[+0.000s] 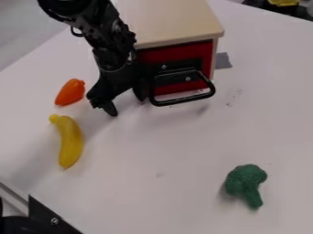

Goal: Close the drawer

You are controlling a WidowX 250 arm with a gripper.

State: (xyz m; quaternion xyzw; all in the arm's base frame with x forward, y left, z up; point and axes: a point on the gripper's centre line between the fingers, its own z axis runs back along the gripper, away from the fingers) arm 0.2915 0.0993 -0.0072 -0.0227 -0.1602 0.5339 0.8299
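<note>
The black gripper (126,105) hangs low over the table at the upper left, its two fingers spread open with nothing seen between them. Just to its right is the red drawer front (203,65), set under the light wooden top of a small cabinet. A black handle (183,99) juts forward from that front. The drawer looks flush or nearly flush with the cabinet; a small gap cannot be ruled out. The arm and gripper hide the left part of the drawer front, and one finger stands close beside the handle's left end.
An orange-red toy vegetable (70,92) and a yellow banana (70,140) lie left of and below the gripper. Green broccoli (245,183) is at the lower right. The cabinet top (168,20) rises behind the drawer, and black metal parts (45,219) occupy the lower left corner.
</note>
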